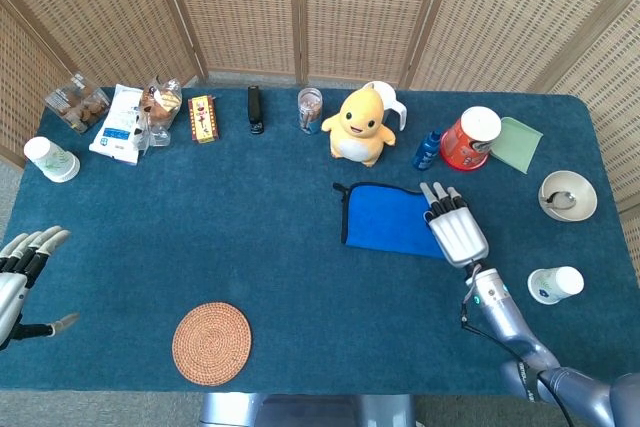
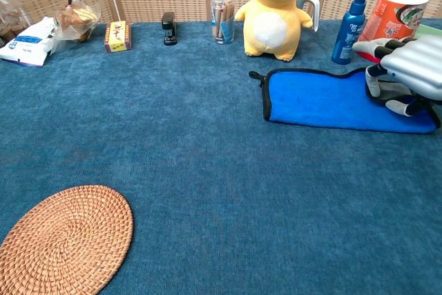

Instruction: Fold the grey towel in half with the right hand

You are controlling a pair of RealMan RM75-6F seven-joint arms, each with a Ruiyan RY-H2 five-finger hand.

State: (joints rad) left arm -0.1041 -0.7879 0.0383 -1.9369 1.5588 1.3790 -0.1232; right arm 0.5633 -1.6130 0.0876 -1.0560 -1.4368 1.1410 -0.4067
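The towel [image 1: 385, 219] [image 2: 314, 98] lies flat on the blue table right of centre, its blue face up and a black trim around it. A little of its grey side [image 2: 394, 92] shows at the right edge. My right hand [image 1: 455, 227] [image 2: 407, 67] sits over that edge, palm down, fingers curled onto the trim and thumb under the grey flap, pinching it. My left hand [image 1: 18, 272] hangs off the table's left edge with fingers apart and nothing in it; the chest view does not show it.
A yellow plush duck [image 1: 357, 125] [image 2: 273, 8], a blue spray bottle [image 1: 428, 149] [image 2: 353, 15] and a red tub [image 1: 470, 139] [image 2: 394, 12] stand just behind the towel. A bowl [image 1: 567, 195] and paper cup [image 1: 555, 285] are at the right. A woven coaster [image 1: 211, 343] lies front left.
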